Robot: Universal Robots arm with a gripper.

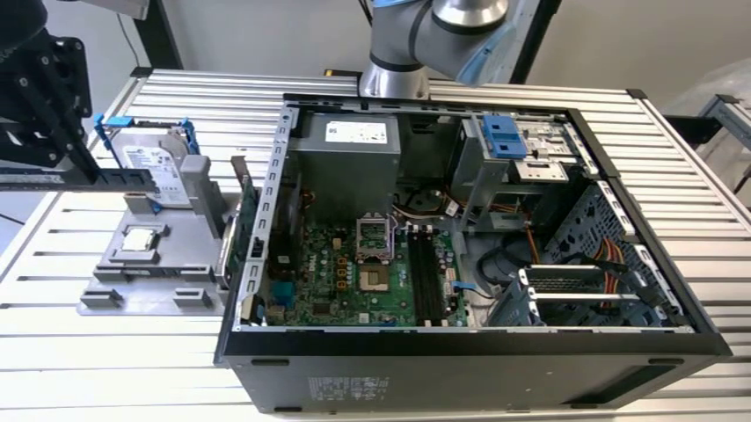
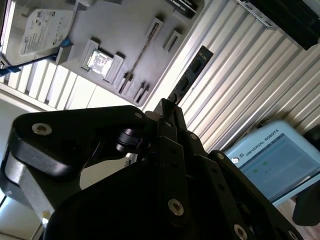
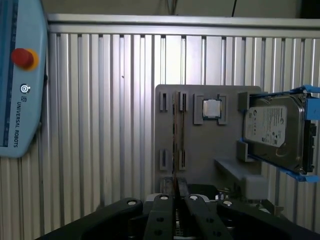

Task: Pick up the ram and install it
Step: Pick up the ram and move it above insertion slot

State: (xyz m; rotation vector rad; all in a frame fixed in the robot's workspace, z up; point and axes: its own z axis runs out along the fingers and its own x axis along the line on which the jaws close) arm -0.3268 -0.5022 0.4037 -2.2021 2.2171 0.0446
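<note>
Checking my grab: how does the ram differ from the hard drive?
The ram is a thin dark stick; the hard drive is a broad silver block with a blue bracket. The ram is clamped in the gripper; the hard drive sits on the gray fixture. Both are outside the case.

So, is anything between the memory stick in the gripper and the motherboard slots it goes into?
The gripper holds the memory stick outside the open computer case, on the exterior view's left. The case's side wall stands between it and the long black slots; nothing visible covers them from above.
</note>
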